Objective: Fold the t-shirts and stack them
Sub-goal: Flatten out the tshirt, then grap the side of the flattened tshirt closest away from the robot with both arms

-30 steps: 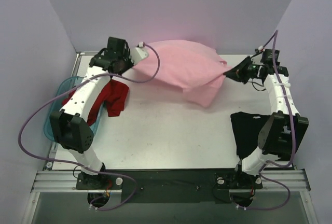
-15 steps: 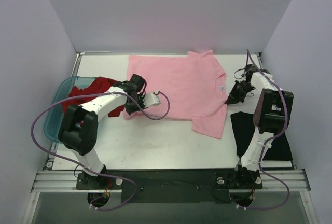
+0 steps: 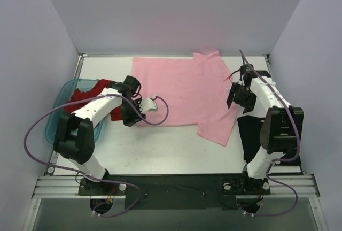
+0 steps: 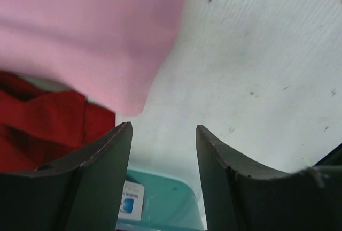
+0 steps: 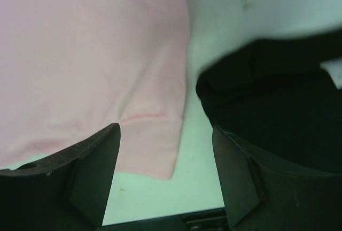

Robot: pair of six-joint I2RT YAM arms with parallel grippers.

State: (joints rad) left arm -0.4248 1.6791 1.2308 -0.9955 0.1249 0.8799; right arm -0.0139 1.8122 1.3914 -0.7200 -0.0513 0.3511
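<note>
On the counter (image 3: 171,145) the pink shirt (image 3: 181,89) is spread flat; the black shirt (image 3: 249,132) lies at the right, and the red shirt (image 3: 85,93) hangs over the bin (image 3: 52,129) at the left. The left fingers (image 3: 130,115) and right fingers (image 3: 233,96) are held apart, empty, at the pink shirt's sides. Folding is judged not begun: an edge must next be gripped.

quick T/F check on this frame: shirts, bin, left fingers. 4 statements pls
1. The light pink t-shirt lies spread out on the white table. True.
2. The left fingers are shut on the pink shirt. False: they are open and empty, near its corner.
3. The dark red t-shirt lies partly in the translucent teal plastic bin. True.
4. The black t-shirt is stacked on the pink one. False: it lies beside it, with bare table between them.
</note>
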